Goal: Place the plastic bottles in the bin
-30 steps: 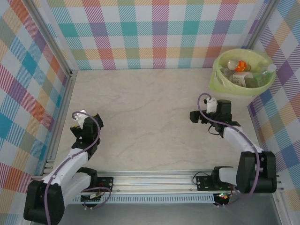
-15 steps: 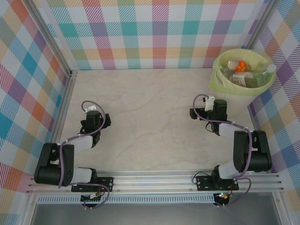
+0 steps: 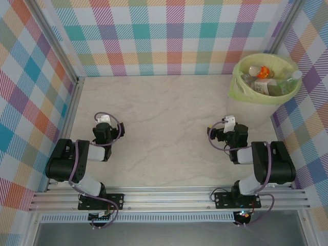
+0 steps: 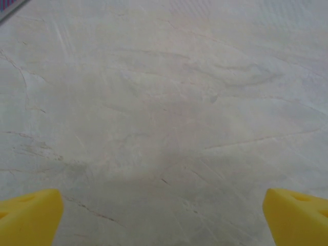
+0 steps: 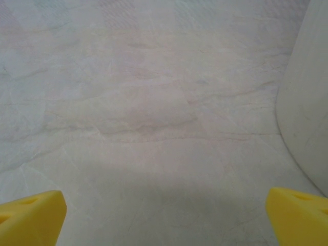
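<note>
Both arms have lowered toward the table since a second ago: the left arm [image 3: 84, 154] and the right arm [image 3: 261, 159] hold their jaws spread wide, gripping nothing. The plastic bottles [image 3: 262, 77] lie jumbled inside the bin [image 3: 240, 91] at the far right of the table [image 3: 164, 113], ahead of the right jaws. Task judged complete.

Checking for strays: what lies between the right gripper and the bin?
Bare tabletop lies between the right gripper and the bin, per the right wrist view.
</note>
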Robot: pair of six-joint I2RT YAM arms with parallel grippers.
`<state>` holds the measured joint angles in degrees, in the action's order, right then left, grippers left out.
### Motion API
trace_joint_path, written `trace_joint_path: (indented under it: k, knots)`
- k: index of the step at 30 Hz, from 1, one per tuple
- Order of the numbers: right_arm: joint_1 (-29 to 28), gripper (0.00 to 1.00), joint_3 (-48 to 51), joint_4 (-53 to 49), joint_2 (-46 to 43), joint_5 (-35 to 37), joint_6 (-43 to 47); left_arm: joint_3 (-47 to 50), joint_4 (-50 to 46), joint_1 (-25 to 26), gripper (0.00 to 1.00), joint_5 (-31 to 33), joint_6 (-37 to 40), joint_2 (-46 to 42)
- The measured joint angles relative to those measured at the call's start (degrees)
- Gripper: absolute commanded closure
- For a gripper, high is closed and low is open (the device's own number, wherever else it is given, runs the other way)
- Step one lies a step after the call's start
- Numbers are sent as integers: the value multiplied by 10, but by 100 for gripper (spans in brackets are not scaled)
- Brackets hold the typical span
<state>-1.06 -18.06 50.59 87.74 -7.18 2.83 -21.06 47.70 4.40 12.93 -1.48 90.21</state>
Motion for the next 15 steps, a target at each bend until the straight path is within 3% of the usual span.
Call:
trace_joint_path:
  k: [4,15]
  knots:
    - [15,0,-49,-13,3,19,-18,0,7,0,0,7,0,0]
    - [18,0,-52,-28,3,31,-26,-2,7,0,0,13,0,0]
